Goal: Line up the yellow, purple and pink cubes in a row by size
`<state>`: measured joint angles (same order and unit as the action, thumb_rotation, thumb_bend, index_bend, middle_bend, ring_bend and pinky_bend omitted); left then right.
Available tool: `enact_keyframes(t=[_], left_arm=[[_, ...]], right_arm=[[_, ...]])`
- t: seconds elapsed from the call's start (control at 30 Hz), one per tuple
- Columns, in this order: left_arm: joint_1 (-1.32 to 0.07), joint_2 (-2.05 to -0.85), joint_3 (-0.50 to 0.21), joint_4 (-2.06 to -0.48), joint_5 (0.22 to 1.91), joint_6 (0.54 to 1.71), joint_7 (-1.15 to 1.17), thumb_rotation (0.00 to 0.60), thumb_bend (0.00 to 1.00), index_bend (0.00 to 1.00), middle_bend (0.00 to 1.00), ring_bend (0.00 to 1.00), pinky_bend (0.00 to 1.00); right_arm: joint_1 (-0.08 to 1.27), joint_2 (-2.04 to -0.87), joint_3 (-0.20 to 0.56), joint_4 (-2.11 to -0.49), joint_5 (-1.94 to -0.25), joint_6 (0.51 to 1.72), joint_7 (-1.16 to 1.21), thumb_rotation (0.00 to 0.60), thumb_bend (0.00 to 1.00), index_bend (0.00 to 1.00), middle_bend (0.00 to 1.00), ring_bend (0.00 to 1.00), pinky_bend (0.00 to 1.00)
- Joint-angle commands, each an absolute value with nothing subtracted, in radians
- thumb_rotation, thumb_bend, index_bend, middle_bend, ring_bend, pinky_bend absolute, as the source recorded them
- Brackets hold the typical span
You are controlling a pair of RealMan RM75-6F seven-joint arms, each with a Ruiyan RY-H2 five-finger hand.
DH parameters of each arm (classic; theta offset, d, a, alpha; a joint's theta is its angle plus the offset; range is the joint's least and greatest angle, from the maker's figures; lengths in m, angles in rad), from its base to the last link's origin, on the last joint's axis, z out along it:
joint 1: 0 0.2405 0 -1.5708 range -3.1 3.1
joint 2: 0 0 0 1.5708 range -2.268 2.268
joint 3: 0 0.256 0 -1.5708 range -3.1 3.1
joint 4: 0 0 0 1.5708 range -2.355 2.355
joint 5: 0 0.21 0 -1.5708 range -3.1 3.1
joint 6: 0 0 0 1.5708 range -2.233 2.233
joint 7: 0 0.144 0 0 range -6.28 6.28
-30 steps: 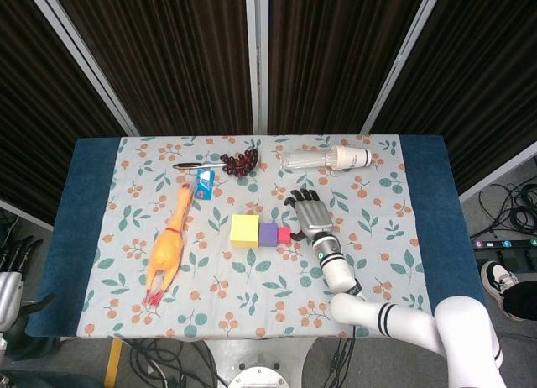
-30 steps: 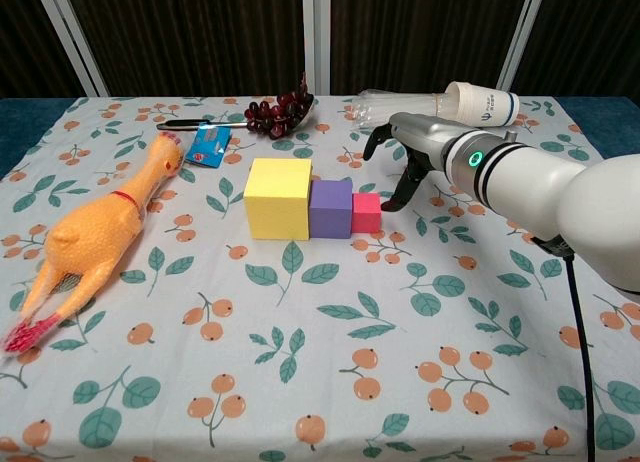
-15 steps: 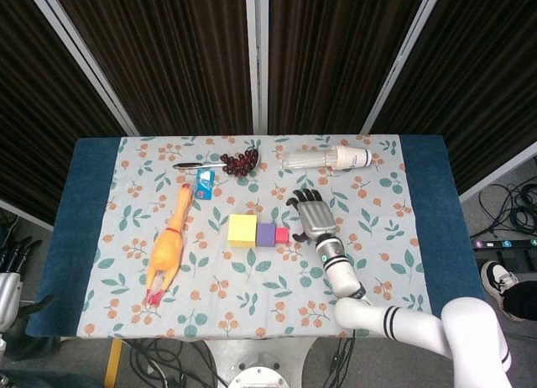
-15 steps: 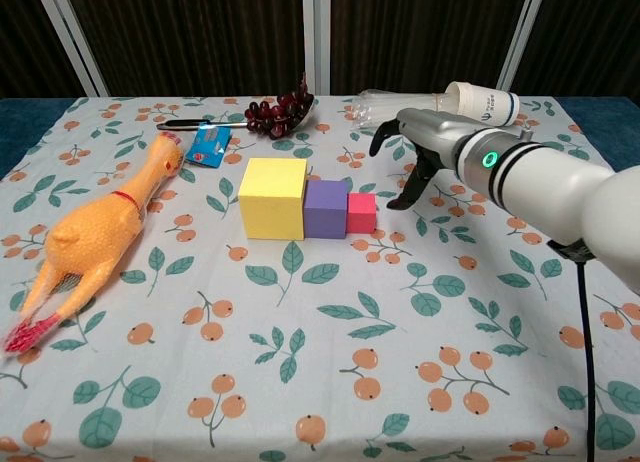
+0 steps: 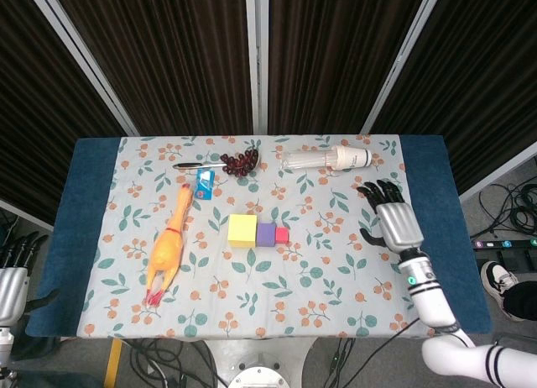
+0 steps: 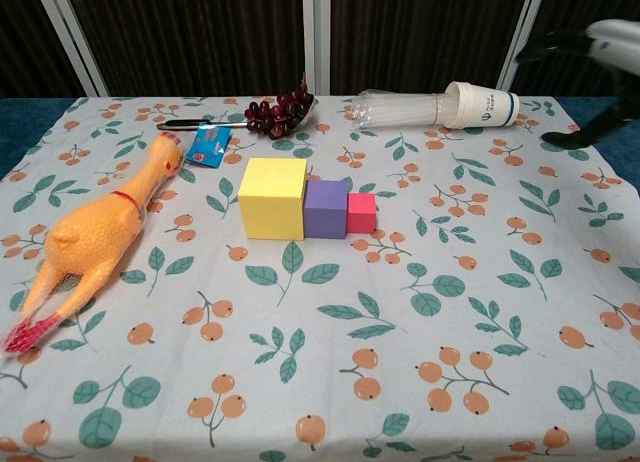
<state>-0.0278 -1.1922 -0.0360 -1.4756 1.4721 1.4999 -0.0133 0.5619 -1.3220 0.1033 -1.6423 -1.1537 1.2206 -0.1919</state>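
Dark curtains behind floral-cloth table [image 5: 352, 279]. Left hand [image 5: 10, 287] idle off table edge, grasp state unclear. Yellow cube [image 6: 273, 197], purple cube [image 6: 327, 208], pink cube [image 6: 362, 212] touching in descending row, well apart from right hand [image 5: 391, 219], empty, fingers spread. Judgement: row looks done; withdraw clear, avoid nudging cubes.

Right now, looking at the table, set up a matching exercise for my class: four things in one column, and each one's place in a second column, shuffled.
Things:
1. yellow cube
2. pink cube
3. rubber chicken
4. paper cup

Places:
A. right end of the cube row
B. far side, lying on its side
C. left end of the cube row
D. left part of the table

Pairs: 1-C, 2-A, 3-D, 4-B
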Motion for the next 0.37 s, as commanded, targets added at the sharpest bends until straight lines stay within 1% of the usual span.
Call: enact_keyframes(t=[0.03, 0.2, 0.37], left_arm=[[-0.032, -1.196, -0.041, -1.482, 1.473, 1.503, -0.004, 0.6, 0.02, 0.16, 0.19, 0.1, 0.12], [-0.041, -1.2, -0.047, -1.501, 1.474, 1.502, 0.021, 0.6, 0.02, 0.16, 0.19, 0.1, 0.12], [-0.048, -1.2, -0.05, -1.516, 1.474, 1.498, 0.038, 0.6, 0.02, 0.16, 0.19, 0.1, 0.12]], right_arm=[[0.389, -1.221, -0.011, -1.682, -1.351, 1.407, -0.028, 0.6, 0.19, 0.09, 0.07, 0.0, 0.0], [0.262, -1.185, -0.088, -1.656, -1.472, 1.544, 0.057, 0.6, 0.19, 0.07, 0.05, 0.0, 0.0], [0.19, -1.183, -0.108, -1.642, -1.525, 1.614, 0.092, 0.6, 0.19, 0.07, 0.04, 0.0, 0.0]])
